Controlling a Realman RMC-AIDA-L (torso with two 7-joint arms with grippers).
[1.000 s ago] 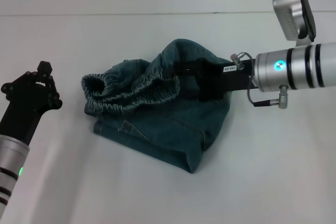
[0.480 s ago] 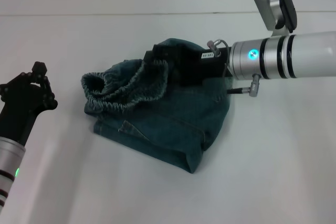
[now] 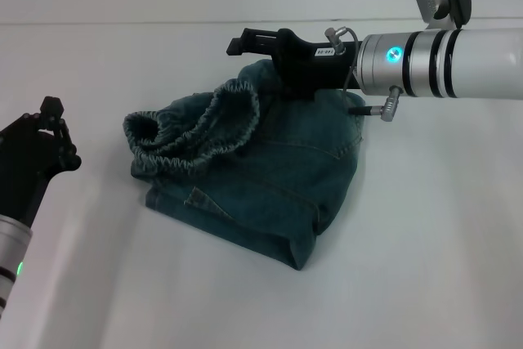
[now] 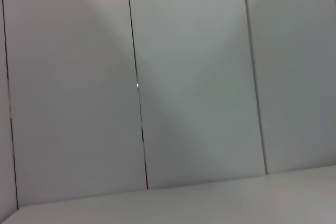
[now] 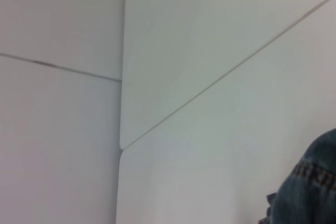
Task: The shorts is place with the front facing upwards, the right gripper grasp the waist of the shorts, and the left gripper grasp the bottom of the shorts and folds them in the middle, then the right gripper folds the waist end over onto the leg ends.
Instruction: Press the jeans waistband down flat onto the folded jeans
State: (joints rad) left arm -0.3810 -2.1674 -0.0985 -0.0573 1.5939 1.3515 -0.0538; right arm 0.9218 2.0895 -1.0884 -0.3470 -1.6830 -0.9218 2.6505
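Right pincer [image 3: 245, 41]: black two-finger claw on a silver wrist with a cyan light, raised above the far edge of the garment; fingers appear parted and carry no cloth.
Left pincer [image 3: 51, 124]: black claw on a silver, green-lit wrist, parked well apart at the robot's left; its fingers are shut.
Shorts [image 3: 270, 185]: blue-green washed denim, lying bunched in a compact bundle at mid-desk, apparently already doubled over.
Waist of the shorts [image 3: 192, 140]: ruffled elastic band, curled open toward the left side of the bundle, resting on top of the flat denim.
Desk [image 3: 425, 267]: plain white surface under everything.
Step in hand, as judged: release after the waist fold, with the claw clearing the cloth.
Doing it well: lift straight up and away, fingers kept wide, so no edge snags and the band is not dragged off the layers beneath.
Risk: the springy band may uncurl.
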